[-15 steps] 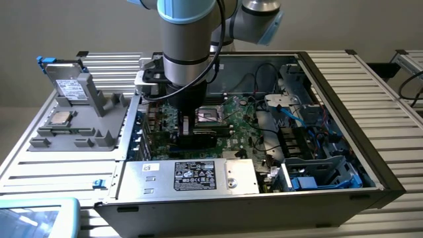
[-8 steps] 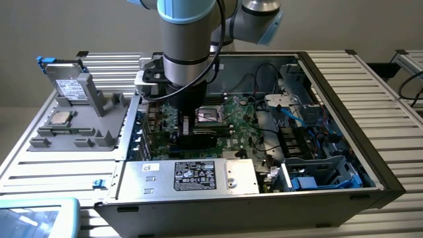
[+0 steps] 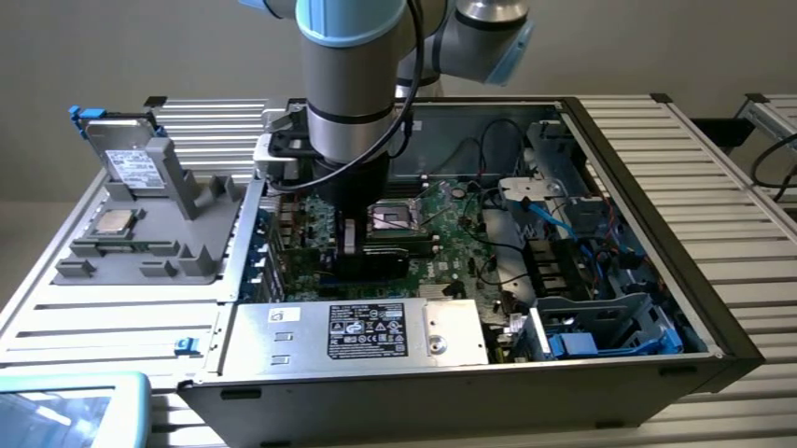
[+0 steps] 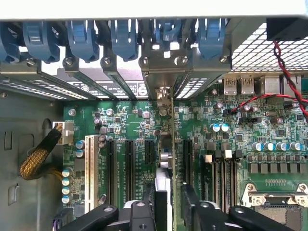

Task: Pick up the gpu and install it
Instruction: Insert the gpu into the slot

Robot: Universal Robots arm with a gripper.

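The gpu point(image 4: 171, 130) stands on edge in a motherboard slot. I see it as a thin card running from its silver bracket point(image 4: 164, 65) at the case's rear wall down towards my fingers. My gripper point(image 4: 168, 208) straddles the card's near end, with one black finger point(image 4: 143, 214) on one side and the other finger point(image 4: 193, 204) across from it. A gap shows between the card and the fingers, so the gripper is open. In the exterior view the gripper point(image 3: 362, 257) is low inside the open computer case point(image 3: 648, 233), over the green motherboard point(image 3: 454, 243).
Empty black slots point(image 4: 110, 163) lie beside the card, and blue latches point(image 4: 124, 38) line the rear wall. The processor socket point(image 3: 396, 217) is close by. A labelled power supply point(image 3: 361, 331), cables point(image 3: 548, 210) and a blue drive cage point(image 3: 598, 327) crowd the case. A grey fixture point(image 3: 149, 233) holds a processor chip point(image 3: 115, 221).
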